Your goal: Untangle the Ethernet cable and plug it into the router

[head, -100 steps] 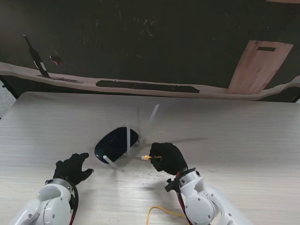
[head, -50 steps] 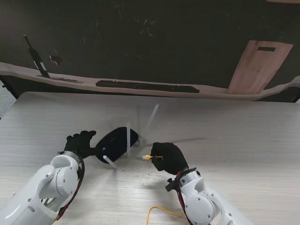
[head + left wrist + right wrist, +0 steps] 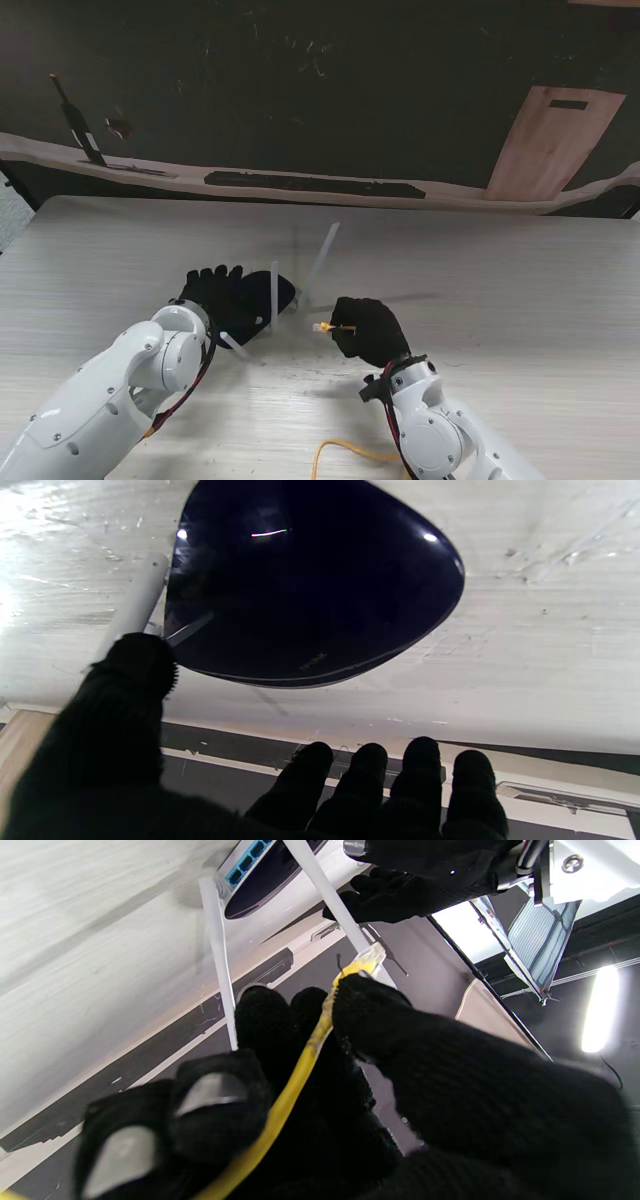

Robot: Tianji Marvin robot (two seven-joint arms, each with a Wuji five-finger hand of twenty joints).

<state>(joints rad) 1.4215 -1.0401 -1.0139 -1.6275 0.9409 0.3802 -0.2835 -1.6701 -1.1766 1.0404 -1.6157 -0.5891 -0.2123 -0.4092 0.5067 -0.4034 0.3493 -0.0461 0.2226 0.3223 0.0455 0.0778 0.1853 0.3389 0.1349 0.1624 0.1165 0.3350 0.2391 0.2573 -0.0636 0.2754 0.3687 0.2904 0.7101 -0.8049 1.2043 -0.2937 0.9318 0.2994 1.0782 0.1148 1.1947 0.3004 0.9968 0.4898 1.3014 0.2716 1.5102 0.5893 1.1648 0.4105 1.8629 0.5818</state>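
Observation:
A dark glossy router with white antennas lies mid-table; it fills the left wrist view. My left hand hovers over the router's left part, fingers spread, holding nothing. My right hand sits just right of the router, shut on the yellow Ethernet cable. The clear plug sticks out of its fist toward the router. In the right wrist view the plug points to the right of the router's back, where blue ports show. More cable loops nearer to me.
The pale wooden table stretches out on all sides. Beyond its far edge lie a black strip, a dark tool at far left and a wooden board at far right.
My left hand has travelled from the table's near left up and right until it is over the router. My right hand with the plug has shifted slightly right and barely otherwise.

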